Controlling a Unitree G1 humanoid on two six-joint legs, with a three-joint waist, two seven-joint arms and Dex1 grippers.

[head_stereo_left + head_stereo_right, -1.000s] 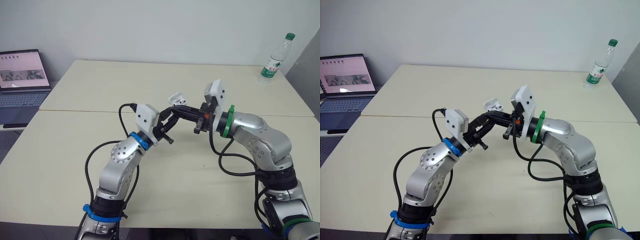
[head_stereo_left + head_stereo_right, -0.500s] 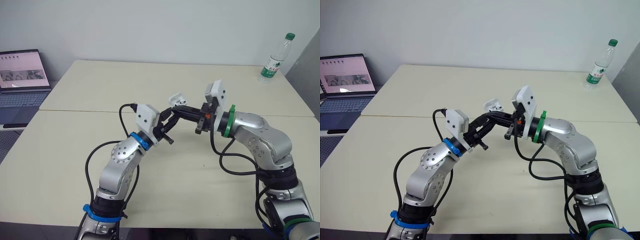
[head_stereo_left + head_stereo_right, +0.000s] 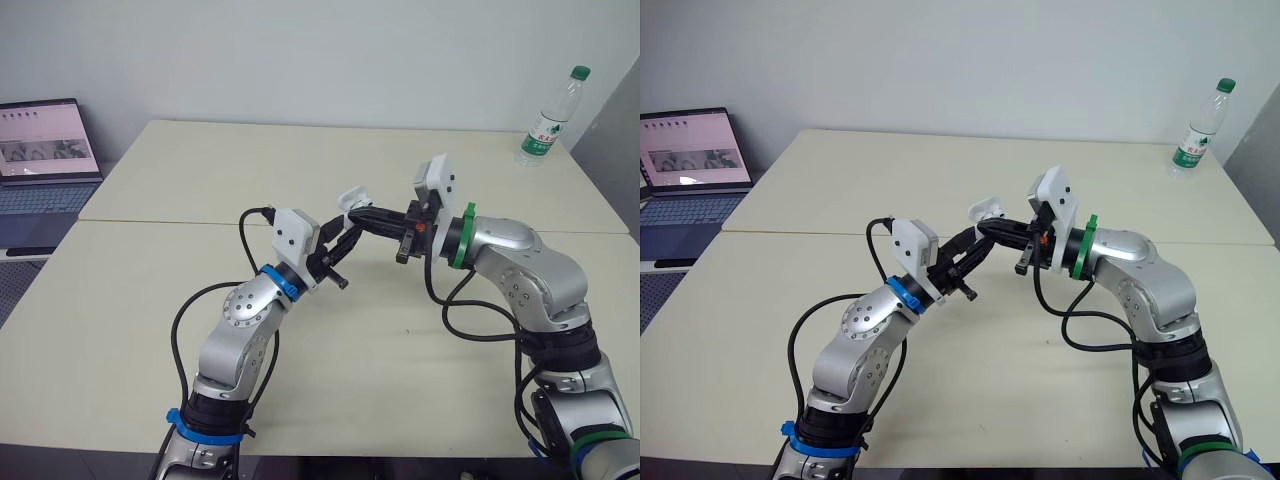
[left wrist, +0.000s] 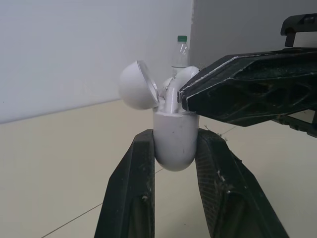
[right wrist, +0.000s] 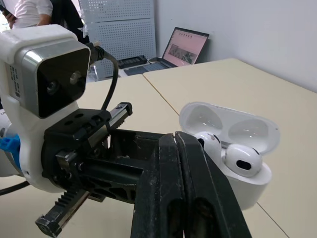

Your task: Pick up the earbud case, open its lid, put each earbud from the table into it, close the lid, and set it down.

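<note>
- Left eye view: the right hand has shifted slightly, and the glossy white earbud case is held above the matte worktop.
- Left wrist view: the left hand clamps its rounded body, with the domed lid open.
- Right wrist view: the right hand's black fingers are pressed together, tips beside a smooth earbud.

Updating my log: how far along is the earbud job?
Done: the white rounded earbud case is lifted, its lid open, both white earbuds sitting in it. In hand: the left gripper clamps the case; the right gripper, shut, rests against one earbud. Left: closing the lid, setting it down.
</note>
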